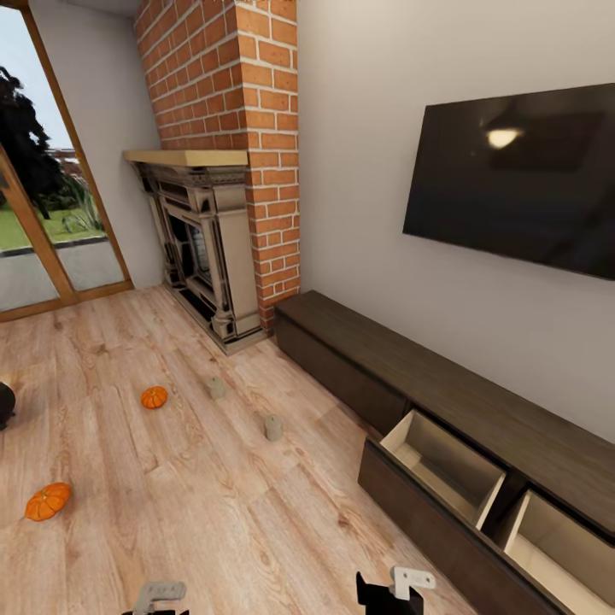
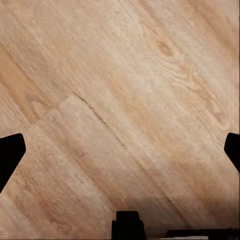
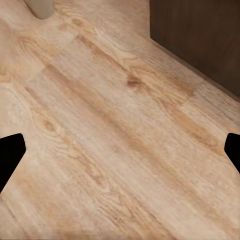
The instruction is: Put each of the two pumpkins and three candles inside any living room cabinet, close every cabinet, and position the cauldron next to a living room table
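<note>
No lettering, label, brand or number can be read anywhere, neither on the dark television screen (image 1: 521,175) nor the cabinet (image 1: 444,427).

Broad bare wood-plank floor (image 1: 213,512) lies open ahead. Scattered on it, well apart, stand two orange pumpkins (image 1: 47,500) (image 1: 155,397) and two pale candles (image 1: 272,427) (image 1: 215,388), with wide gaps between them. A dark round shape (image 1: 4,403) at the left edge, perhaps the cauldron, is cut off. Along the right wall the dark cabinet (image 1: 478,401) has two drawers (image 1: 444,465) (image 1: 564,551) pulled out, jutting onto the floor, their pale interiors open from above. The brick fireplace (image 1: 213,248) blocks the far corner.
</note>
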